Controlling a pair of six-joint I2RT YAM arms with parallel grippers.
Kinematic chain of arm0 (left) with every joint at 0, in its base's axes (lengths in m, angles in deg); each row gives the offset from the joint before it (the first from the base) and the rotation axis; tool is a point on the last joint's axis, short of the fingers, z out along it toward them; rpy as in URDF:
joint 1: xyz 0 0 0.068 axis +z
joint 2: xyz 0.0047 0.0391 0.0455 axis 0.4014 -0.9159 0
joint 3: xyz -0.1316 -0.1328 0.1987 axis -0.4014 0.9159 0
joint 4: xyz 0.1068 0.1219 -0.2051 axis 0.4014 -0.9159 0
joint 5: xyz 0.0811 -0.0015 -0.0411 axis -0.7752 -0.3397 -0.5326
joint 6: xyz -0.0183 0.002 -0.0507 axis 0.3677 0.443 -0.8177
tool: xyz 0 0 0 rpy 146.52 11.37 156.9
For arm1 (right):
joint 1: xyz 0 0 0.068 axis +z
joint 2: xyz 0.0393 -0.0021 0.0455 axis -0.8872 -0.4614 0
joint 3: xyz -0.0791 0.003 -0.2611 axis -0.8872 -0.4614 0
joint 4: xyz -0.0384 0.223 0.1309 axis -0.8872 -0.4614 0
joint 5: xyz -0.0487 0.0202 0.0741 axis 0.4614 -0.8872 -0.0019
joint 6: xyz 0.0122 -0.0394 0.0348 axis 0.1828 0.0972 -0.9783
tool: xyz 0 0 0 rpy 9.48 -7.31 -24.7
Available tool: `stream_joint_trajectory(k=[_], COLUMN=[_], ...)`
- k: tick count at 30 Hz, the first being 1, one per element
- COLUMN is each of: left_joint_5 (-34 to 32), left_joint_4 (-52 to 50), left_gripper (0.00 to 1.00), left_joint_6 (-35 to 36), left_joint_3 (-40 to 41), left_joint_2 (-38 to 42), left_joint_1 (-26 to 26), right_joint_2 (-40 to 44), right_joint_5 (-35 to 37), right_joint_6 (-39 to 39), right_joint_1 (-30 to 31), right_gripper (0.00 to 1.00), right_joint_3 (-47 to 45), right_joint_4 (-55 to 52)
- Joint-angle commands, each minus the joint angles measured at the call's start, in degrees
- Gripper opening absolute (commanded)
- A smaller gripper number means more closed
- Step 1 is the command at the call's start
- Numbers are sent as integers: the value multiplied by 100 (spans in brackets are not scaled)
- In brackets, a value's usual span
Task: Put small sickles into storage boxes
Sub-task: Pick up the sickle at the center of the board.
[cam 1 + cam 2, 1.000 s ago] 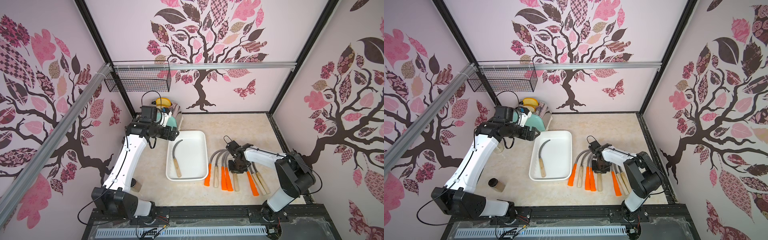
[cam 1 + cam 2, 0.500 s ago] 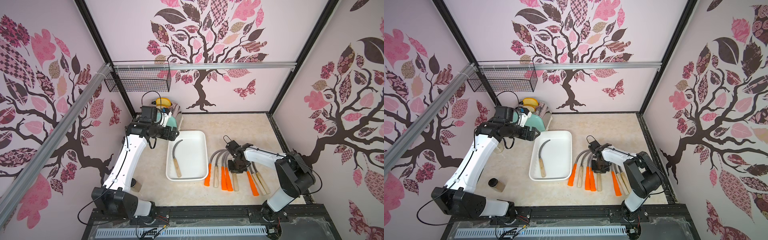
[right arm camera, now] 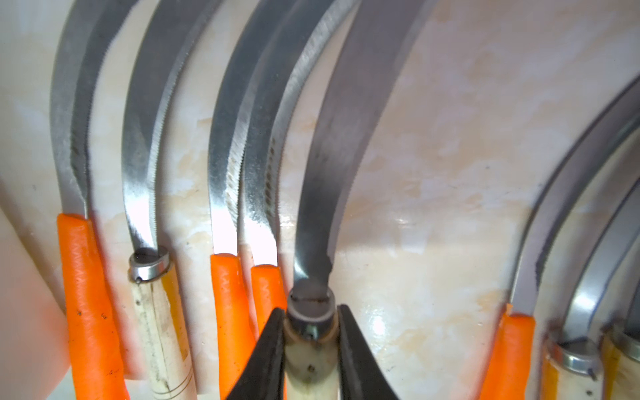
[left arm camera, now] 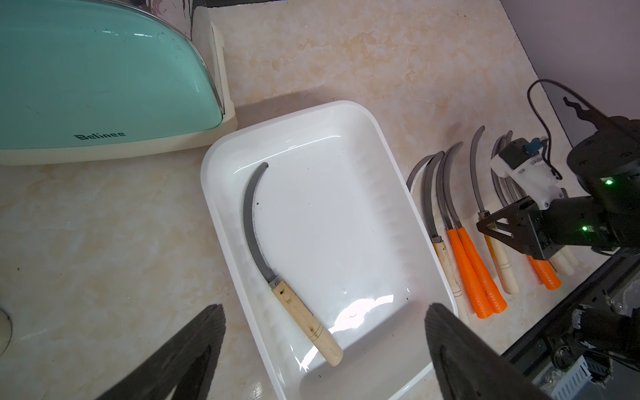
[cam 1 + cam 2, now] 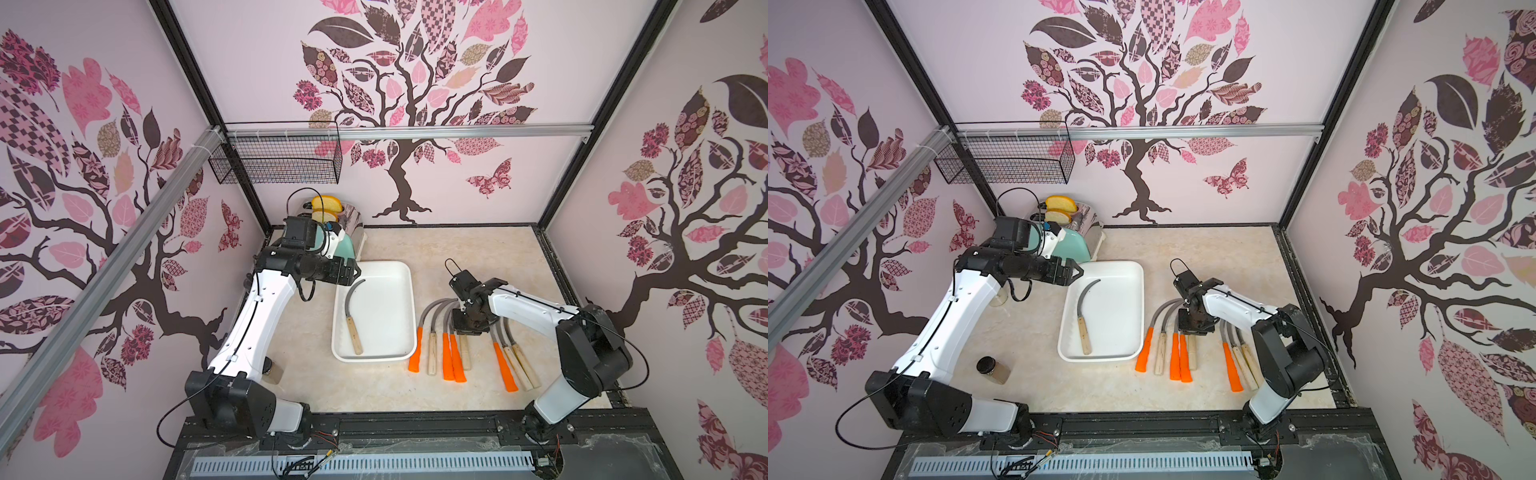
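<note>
We pinch 1 wooden-handled sickle (image 3: 332, 194) with the right end effector (image 3: 310, 313); its finger (image 3: 270, 346) crowds an orange handle (image 3: 265, 284), which lifting may drag. Our left end effector (image 4: 325, 308) hangs spread.

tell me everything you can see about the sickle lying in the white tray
The sickle has a curved grey metal blade, a small metal collar and a pale wooden handle with fine ringed grooves near its rounded end. It lies flat and alone on the floor of the white tray, along the tray's left side, blade tip toward the back wall, handle toward the robot's base. Only the tray touches it.
</note>
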Motion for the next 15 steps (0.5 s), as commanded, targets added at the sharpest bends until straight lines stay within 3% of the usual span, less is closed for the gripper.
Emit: stream_joint_trajectory(k=[1, 6, 15], left_joint_5=[315, 661, 1016], left_joint_4=[23, 95, 286], left_gripper=[95, 94, 93], left_joint_6=[-39, 40, 220], left_joint_3=[13, 181, 386], left_joint_2=[0, 79, 220], left_joint_1=[-13, -75, -720], right_joint_2=[214, 279, 132], right_joint_5=[121, 88, -135], right_joint_6=[61, 103, 74], right_joint_1=[11, 14, 16], right_gripper=[3, 3, 4], right_joint_3=[321, 783, 1884], right_joint_4=[-260, -451, -539])
